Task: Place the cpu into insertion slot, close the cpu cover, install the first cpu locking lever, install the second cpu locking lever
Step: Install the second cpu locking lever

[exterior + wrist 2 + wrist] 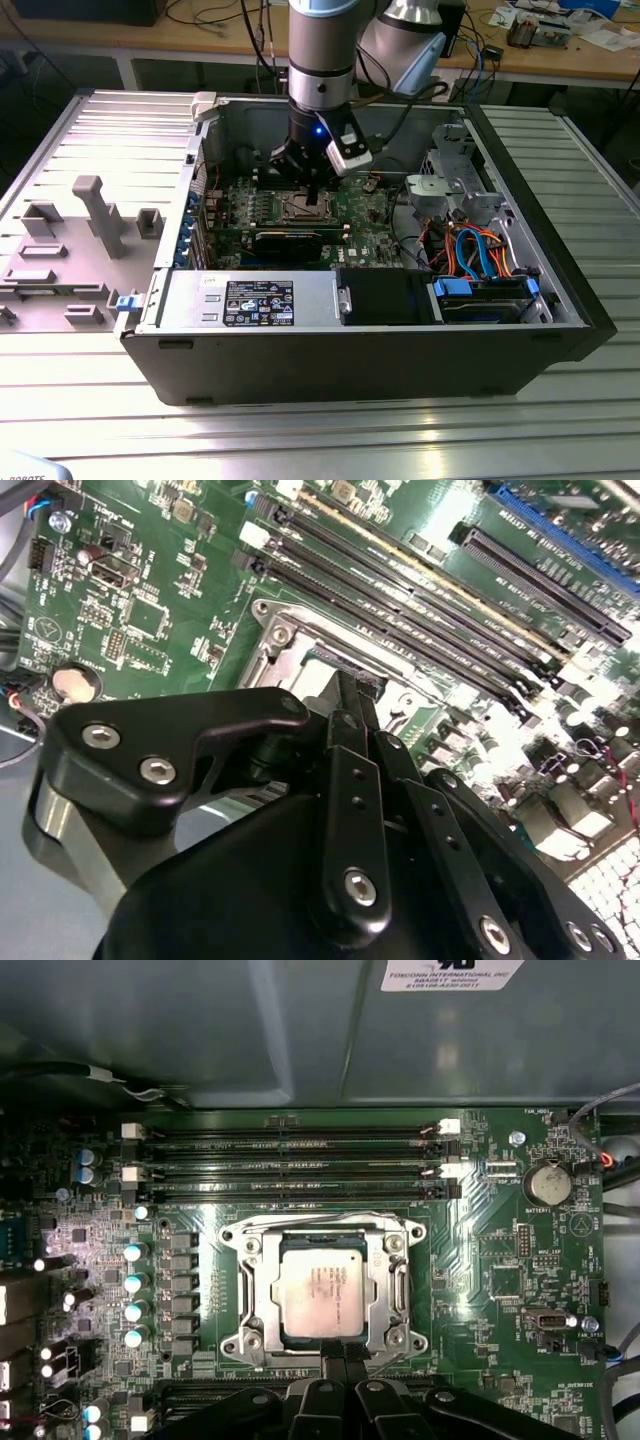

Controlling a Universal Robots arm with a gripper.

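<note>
On the exterior view's left, grey plastic fixtures [95, 215] stand on the ribbed metal table [320, 430]. To their right lies the open computer case [370, 340], side panel off, with the green motherboard [360, 215] flat on its floor. The arm [322, 60] reaches straight down into the case, and its pincer [312, 192] hangs over the insertion slot [303, 208] near the board's middle. Further to the exterior view's right sit a metal drive cage [450, 185] and a bundle of orange and blue cables [475, 250].

In the first wrist view, a row of blue-topped capacitors [132, 1295] runs along one side of the socket, and long black memory slots [285, 1160] lie beside it. The cpu [322, 1293] sits inside the insertion slot, silver top upward, framed by the cpu cover [255, 1300], which lies flat around the chip. The pincer's fingers [340, 1352] are drawn close together, with little gap between them, their tips at the socket's edge just beside the cover frame. They grip nothing that can be made out. A round coin battery [547, 1185] sits well apart from the socket.

In the second wrist view, the narrow fingers [355, 705] meet the silvery socket frame [285, 650].
</note>
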